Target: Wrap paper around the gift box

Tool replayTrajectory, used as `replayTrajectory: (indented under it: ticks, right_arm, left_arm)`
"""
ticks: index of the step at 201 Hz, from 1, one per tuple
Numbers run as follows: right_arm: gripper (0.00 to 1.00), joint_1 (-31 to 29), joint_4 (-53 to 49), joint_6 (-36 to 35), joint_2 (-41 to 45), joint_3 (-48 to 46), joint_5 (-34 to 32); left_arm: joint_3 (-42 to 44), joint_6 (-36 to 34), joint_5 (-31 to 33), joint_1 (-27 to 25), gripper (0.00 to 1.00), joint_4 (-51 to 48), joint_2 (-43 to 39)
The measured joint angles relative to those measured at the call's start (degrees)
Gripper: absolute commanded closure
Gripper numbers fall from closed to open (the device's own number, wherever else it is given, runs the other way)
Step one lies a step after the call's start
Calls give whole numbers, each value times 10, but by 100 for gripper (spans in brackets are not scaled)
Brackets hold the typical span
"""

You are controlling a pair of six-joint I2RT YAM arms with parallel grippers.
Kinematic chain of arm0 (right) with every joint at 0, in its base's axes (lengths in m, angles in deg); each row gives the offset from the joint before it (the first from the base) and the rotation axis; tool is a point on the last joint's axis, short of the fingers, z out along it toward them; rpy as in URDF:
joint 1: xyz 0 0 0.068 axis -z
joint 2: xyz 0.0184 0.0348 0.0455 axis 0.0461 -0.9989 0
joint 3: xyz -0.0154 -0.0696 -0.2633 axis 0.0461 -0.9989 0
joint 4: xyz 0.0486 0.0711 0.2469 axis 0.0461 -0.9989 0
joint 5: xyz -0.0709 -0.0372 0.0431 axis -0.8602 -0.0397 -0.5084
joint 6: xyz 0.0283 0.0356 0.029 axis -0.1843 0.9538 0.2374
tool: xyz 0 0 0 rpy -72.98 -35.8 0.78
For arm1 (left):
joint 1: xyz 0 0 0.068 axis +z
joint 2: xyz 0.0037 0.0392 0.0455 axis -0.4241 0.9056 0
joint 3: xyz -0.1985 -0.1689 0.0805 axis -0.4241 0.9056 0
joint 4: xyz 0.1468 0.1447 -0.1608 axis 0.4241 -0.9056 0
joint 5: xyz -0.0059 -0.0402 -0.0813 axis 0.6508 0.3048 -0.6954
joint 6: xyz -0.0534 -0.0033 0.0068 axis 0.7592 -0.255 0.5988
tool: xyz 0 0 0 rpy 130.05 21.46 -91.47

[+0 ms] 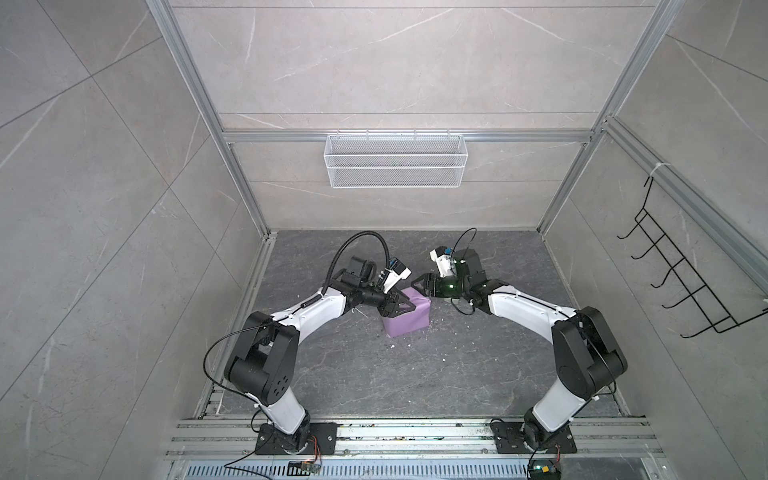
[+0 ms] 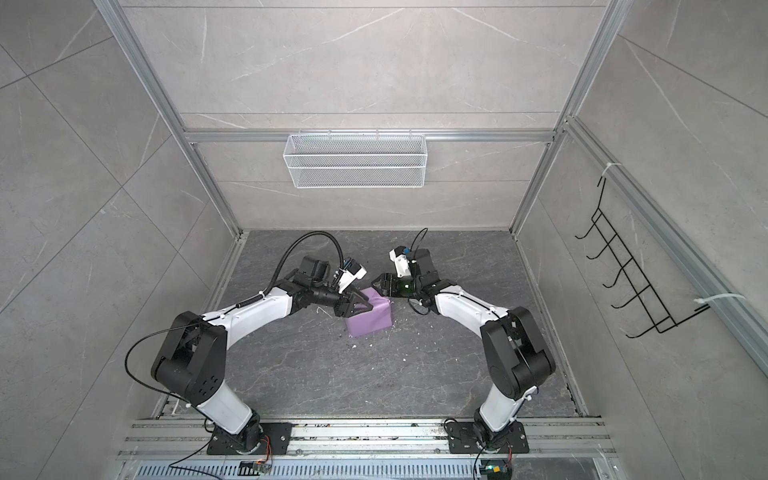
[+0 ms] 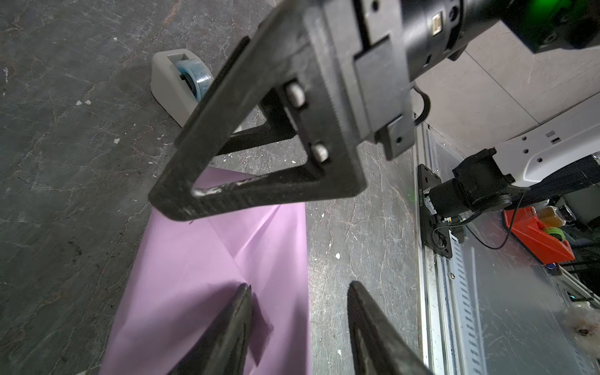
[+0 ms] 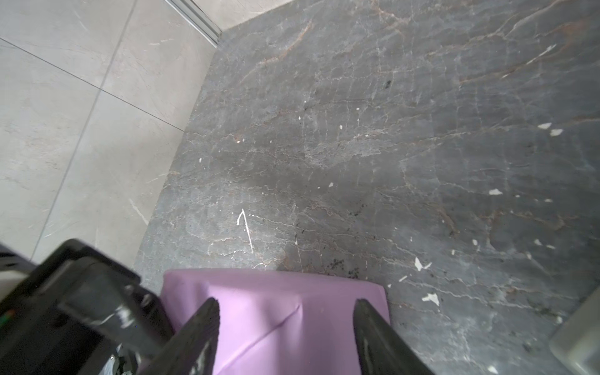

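Paper (image 1: 405, 324): lilac side out, diag. creases.

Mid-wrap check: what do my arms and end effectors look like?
Both arms, left arm and right arm, have white link shells with black joint housings. The left end effector and right end effector carry black triangular open-frame fingers. A black corrugated cable loops over the left; a green light glows on the right wrist.
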Motion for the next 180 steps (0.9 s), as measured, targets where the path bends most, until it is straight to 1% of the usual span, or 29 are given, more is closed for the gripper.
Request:
replayTrajectory:
  ticks: [29,94,136,155,161,172,180]
  right_arm:
    - [33,-6,-9,0,-19,4,-6]
    - [35,-7,2,0,-19,-3,-10]
    - [35,-7,16,-5,-14,-14,-14]
    - [35,-7,19,-6,-12,-18,-15]
    - [35,-7,21,-6,-12,-19,-15]
    - [35,-7,23,-7,-12,-19,-14]
    - [35,-7,23,-7,-11,-20,-14]
  left_arm:
    - [3,0,0,-1,45,1,-3]
    - [11,7,0,-4,42,11,-11]
    - [28,31,1,-6,39,27,-49]
    - [39,43,17,-6,37,42,-77]
    - [45,49,28,-6,35,48,-90]
    - [59,58,58,-6,26,62,-114]
    - [68,69,86,-5,22,71,-129]
